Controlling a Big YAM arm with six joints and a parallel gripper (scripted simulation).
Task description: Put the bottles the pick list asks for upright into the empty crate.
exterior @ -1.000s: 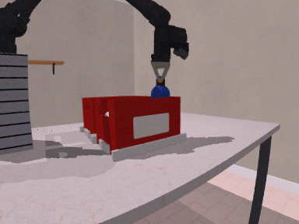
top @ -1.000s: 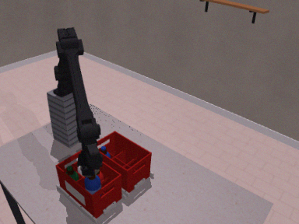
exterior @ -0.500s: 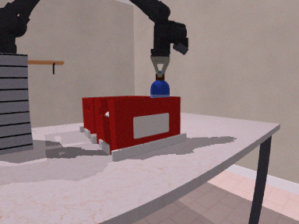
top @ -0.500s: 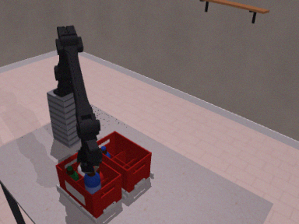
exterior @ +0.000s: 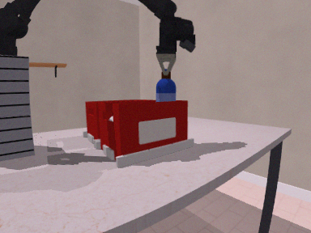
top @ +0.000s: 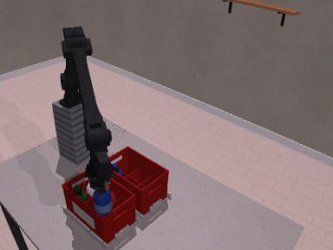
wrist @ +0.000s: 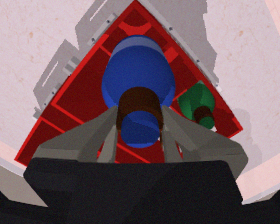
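Observation:
My gripper is shut on the neck of a blue-labelled bottle and holds it upright, partly lifted out of the near red crate. The same bottle shows in the top view above the front corner of that crate, and in the wrist view straight below the fingers. A green bottle stands in the same crate; it also shows in the wrist view. The second red crate stands beside it. The pick list is not visible.
The arm's grey ribbed base block stands behind the crates. A wooden wall shelf hangs far off. The table's edge and leg are at the right in the exterior view.

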